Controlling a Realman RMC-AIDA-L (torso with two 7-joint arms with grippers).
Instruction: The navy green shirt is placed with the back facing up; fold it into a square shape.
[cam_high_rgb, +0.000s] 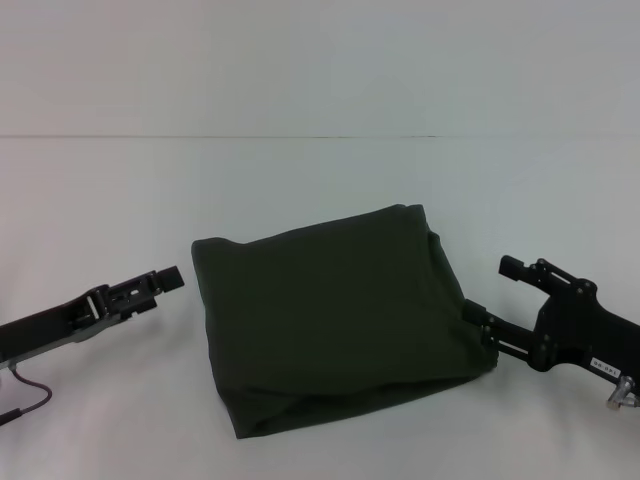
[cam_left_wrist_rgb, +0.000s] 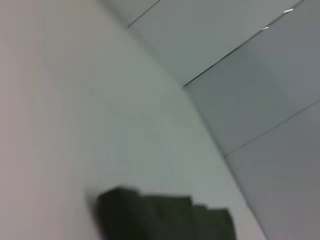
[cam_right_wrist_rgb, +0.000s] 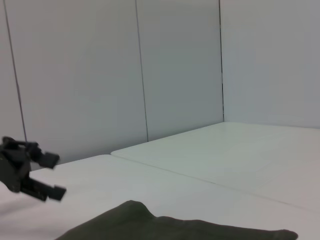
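The navy green shirt (cam_high_rgb: 335, 315) lies folded into a rough square at the centre of the white table (cam_high_rgb: 300, 180), its layered edges bulging at 6 o'clock. At 3 o'clock the right gripper (cam_high_rgb: 496, 300) has its fingers spread apart, one hovering above the shirt's edge. At 9 o'clock, just clear of the cloth, the left gripper (cam_high_rgb: 168, 281) hovers with fingers apart.

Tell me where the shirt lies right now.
The navy green shirt lies folded at the centre of the white table in the head view, between the left end effector and right end effector.
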